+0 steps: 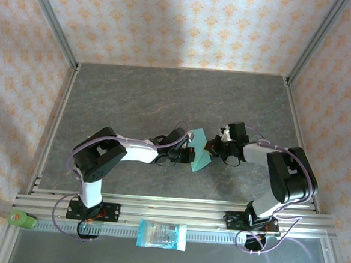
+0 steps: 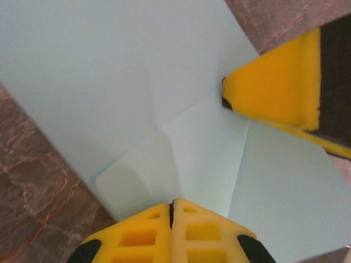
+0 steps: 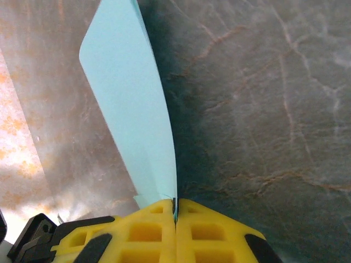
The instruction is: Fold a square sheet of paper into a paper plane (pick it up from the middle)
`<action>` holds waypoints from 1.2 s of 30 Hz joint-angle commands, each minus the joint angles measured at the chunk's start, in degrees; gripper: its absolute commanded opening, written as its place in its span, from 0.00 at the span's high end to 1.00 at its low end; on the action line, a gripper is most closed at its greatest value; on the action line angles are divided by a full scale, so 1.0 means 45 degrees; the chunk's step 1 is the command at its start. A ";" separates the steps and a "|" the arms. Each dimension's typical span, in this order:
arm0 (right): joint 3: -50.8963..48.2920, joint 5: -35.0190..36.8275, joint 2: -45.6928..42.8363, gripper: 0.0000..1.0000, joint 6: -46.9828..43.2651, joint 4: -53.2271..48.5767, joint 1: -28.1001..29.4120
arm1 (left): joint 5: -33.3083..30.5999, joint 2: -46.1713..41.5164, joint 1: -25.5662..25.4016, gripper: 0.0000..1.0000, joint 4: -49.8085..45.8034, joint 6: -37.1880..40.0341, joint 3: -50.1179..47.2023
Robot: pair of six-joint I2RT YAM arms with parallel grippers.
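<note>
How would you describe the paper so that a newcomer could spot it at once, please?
Start from the grey table and look to its middle, where the left gripper and right gripper meet. The paper is the thin light teal sheet pinched between them, both shut on it. Unlike the printed blue-and-white packet by the near rail, it is plain and creased.

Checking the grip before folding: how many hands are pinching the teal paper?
2. The left hand is shut on the teal paper at its left edge in the top view, the right hand at its right edge.
</note>
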 commanded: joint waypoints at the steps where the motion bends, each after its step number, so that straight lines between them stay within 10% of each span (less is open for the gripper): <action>1: 0.0649 0.1319 -0.1395 0.98 -0.0666 -0.0891 0.0073 | 0.0040 -0.1376 0.0307 0.95 0.0974 -0.0467 -0.0520; 22: 0.4498 1.6578 -0.2166 1.00 -0.1340 -0.7232 0.6476 | -0.3565 -0.7374 0.1924 0.72 0.1315 -0.0292 -0.4351; 36: 0.6419 1.9392 0.1224 0.98 -0.0516 -0.9474 0.7041 | -0.6726 -1.1357 0.2751 0.08 -0.0906 -0.0935 -0.6037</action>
